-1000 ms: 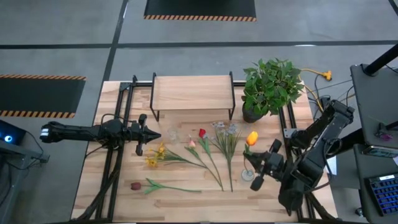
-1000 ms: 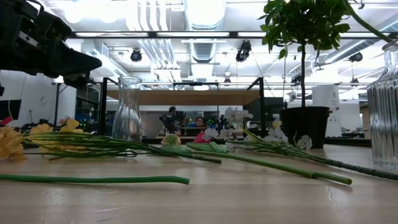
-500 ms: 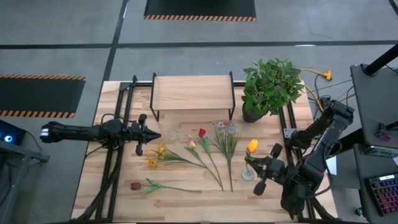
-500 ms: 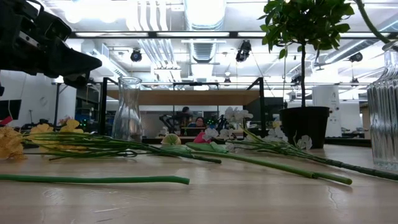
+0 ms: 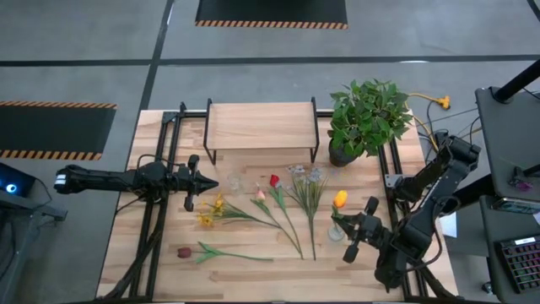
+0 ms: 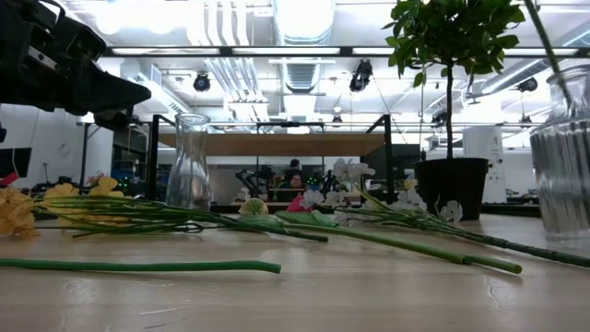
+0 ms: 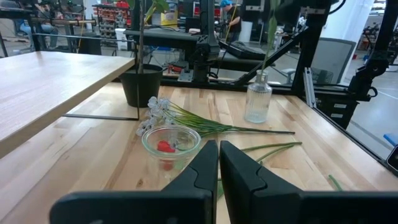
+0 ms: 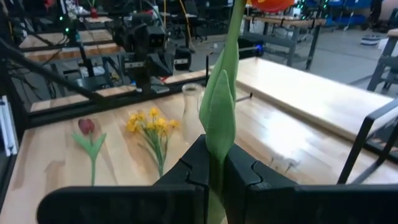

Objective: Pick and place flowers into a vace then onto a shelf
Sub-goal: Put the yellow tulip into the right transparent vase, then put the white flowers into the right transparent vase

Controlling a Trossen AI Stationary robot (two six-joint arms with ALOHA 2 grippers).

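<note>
My right gripper [image 5: 346, 223] is shut on an orange flower [image 5: 341, 199], whose stem stands in a ribbed glass vase [image 5: 335, 234] at the table's right; the vase also shows in the low view [image 6: 562, 175]. A second, smooth glass vase [image 5: 234, 181] stands mid-table. Yellow [image 5: 211, 211], pink [image 5: 260, 195], red [image 5: 274, 180], pale lilac [image 5: 308, 176] and maroon [image 5: 184, 252] flowers lie flat on the table. The shelf [image 5: 260, 127] stands at the far edge. My left gripper [image 5: 198, 180] waits shut, left of the smooth vase. My right gripper pinches the orange flower's green stem and leaf [image 8: 217, 134] between its two fingers, below the head [image 8: 270, 3]. The fingers come nearly level from the table's right side, across the stem. The flower stands upright, its lower stem [image 7: 271, 43] going down into the ribbed vase's neck.
A bushy potted plant [image 5: 367, 118] stands at the far right beside the shelf. Black rails run along both table sides [image 5: 156, 228]. Bare wood lies along the near edge [image 5: 278, 274].
My right gripper has gone down with the orange flower, staying shut. The flower has stayed upright, and its stem has sunk into the ribbed vase.
</note>
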